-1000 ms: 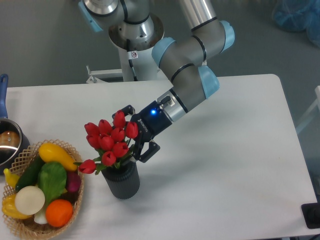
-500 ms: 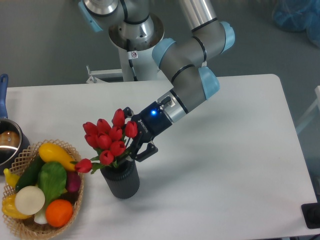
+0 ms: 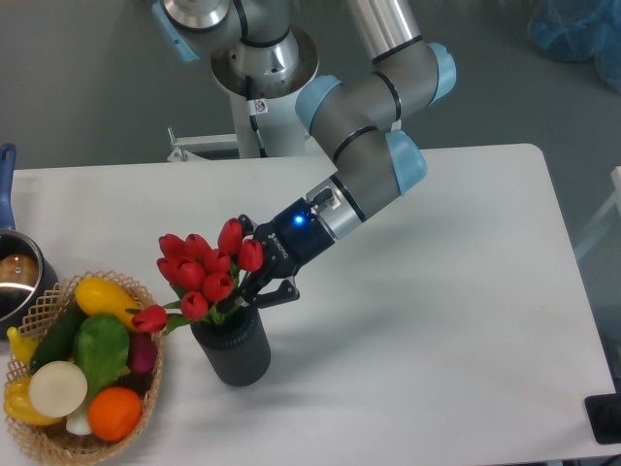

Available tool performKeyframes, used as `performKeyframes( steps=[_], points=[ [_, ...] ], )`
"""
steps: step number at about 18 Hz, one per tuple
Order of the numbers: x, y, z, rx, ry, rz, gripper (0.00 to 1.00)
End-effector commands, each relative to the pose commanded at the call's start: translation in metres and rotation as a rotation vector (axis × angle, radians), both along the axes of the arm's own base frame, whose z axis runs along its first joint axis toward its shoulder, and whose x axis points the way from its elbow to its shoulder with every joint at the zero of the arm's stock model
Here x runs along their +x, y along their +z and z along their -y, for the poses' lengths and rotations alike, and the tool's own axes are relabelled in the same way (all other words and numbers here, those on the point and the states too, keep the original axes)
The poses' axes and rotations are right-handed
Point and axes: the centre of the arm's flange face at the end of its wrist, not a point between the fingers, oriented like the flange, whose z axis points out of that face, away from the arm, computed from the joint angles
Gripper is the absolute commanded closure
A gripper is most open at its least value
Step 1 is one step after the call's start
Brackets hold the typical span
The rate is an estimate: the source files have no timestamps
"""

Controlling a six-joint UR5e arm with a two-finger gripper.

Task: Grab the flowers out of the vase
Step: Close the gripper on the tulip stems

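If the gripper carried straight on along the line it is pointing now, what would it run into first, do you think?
The gripper points down and to the left, into the bunch. It would most likely press first into the flowers, at their stems just above the vase, though a single view leaves depth uncertain.

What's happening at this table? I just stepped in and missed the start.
A robot arm is working on a bunch of red tulips standing in a dark ribbed vase. Its gripper is down among the stems just above the vase mouth, apparently closing on them, though the blooms hide the exact grip. The stems are in the vase and the bunch leans left. A basket of fruit and vegetables sits to the left, with a pot at the table's edge.
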Motion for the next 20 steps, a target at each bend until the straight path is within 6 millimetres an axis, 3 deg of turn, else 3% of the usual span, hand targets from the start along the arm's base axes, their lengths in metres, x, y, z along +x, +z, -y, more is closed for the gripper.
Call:
performKeyframes(
  steps=[7, 9, 13, 20],
  points=[
    [-0.0026, -0.0041, -0.0042, 0.052, 0.005, 0.058, 0.56],
    [-0.0029, -0.0033, -0.0045, 0.053, 0.006, 0.058, 0.62],
    [-0.0053, -0.0042, -0.0031, 0.054, 0.010, 0.060, 0.62],
    [-0.0079, 0.0052, -0.0010, 0.098, 0.023, 0.090, 0.62]
  ],
)
